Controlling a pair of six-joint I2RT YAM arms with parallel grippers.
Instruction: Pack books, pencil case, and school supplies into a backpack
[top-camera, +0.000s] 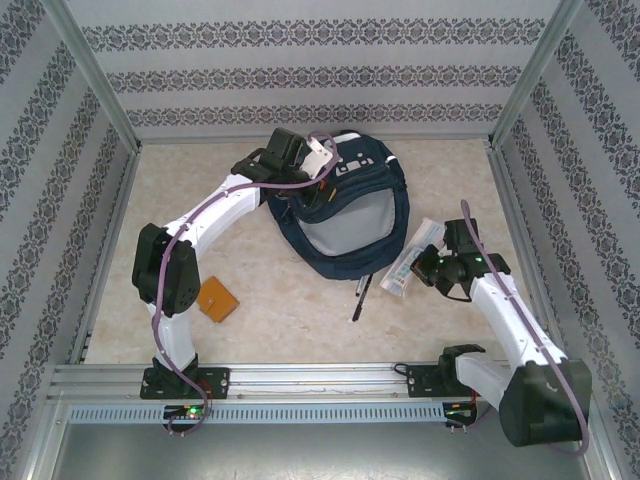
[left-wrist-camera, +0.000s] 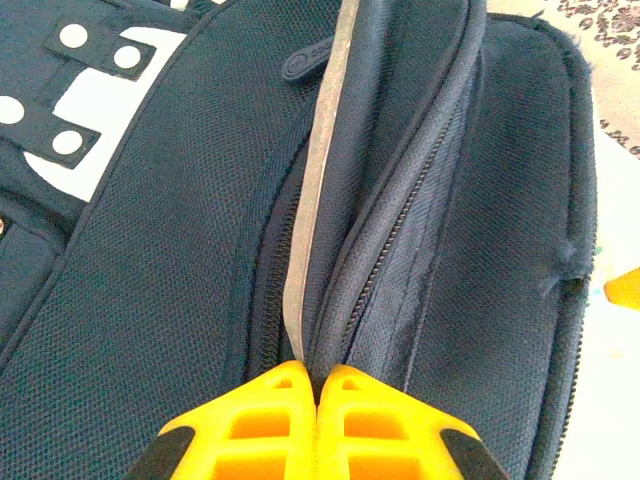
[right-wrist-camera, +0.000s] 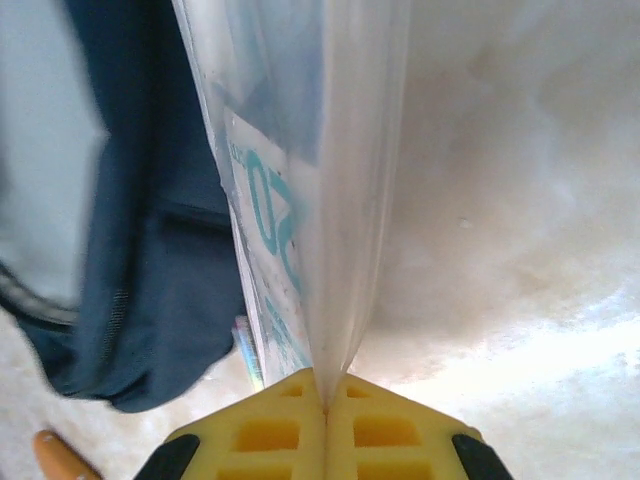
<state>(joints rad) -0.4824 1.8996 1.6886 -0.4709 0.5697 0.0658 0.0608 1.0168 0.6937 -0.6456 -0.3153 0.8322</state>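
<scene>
Pinching light, floppy, slippery white see-through pencil case (right-wrist-camera: 300, 200) by its edge in right pincer (right-wrist-camera: 325, 405); soft navy-blue cloth backpack (left-wrist-camera: 150, 280) rim in left pincer (left-wrist-camera: 318, 385).

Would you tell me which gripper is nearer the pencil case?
Right. The right gripper is clamped on the pencil case; the left gripper grips the backpack at its opening, farther away.

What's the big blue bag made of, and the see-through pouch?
The backpack looks like matte woven fabric, maybe nylon; a fine grainy weave shows. The pouch seems thin, glossy plastic; light shows through it.
</scene>
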